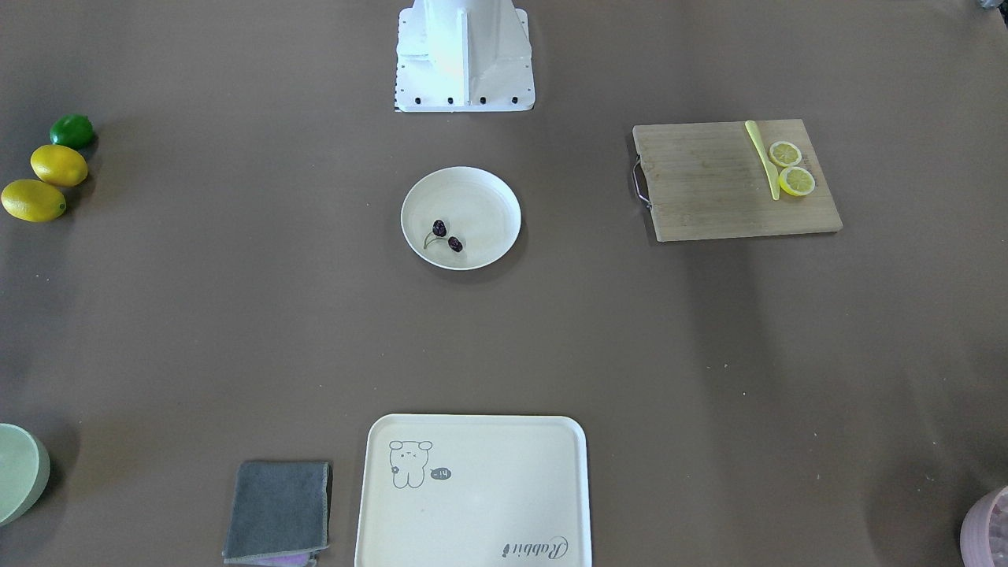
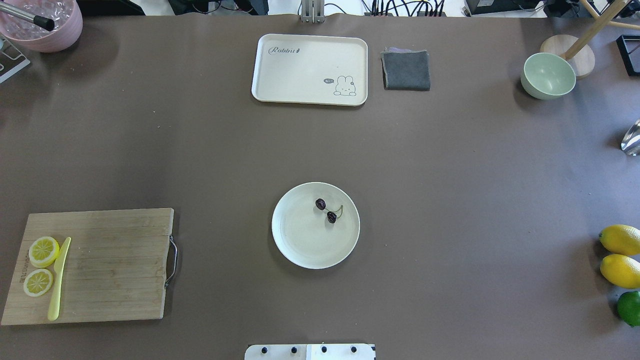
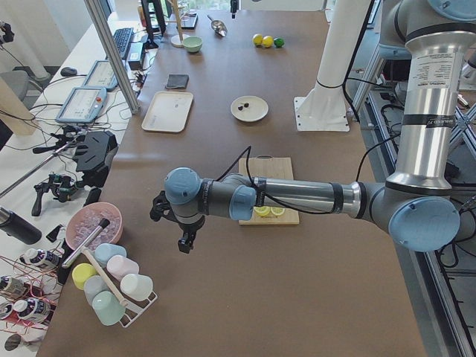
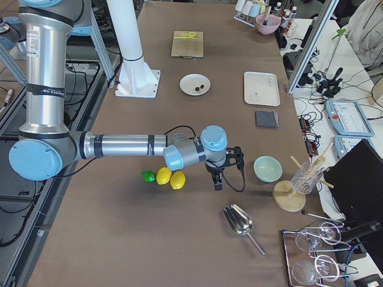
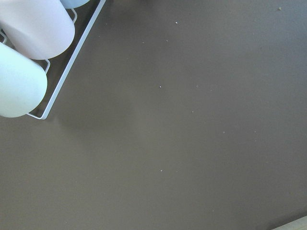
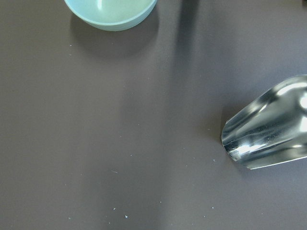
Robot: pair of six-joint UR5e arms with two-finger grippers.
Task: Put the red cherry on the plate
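The red cherry [image 1: 446, 235], a pair of tiny dark fruits on thin green stems, lies inside the round cream plate [image 1: 480, 201] at the table's middle, also shown from overhead as cherry [image 2: 326, 210] on plate [image 2: 305, 240]. Neither gripper is near it. My left gripper [image 3: 184, 242] hangs over bare table at the left end, beside a cup rack [image 3: 111, 286]; I cannot tell if it is open or shut. At the opposite end, my right gripper [image 4: 218, 182] hovers between the lemons and a green bowl; its state cannot be told either. The wrist views show no fingers.
A wooden cutting board [image 2: 115, 265] carries two lemon slices [image 2: 43, 251] and a yellow knife [image 2: 59, 277]. Cream tray [image 2: 310, 70], grey cloth [image 2: 406, 70] and green bowl [image 2: 548, 76] line the far edge. Two lemons [image 2: 620, 255] and a lime [image 2: 629, 308] sit right; a metal scoop [image 4: 239, 221] lies nearby.
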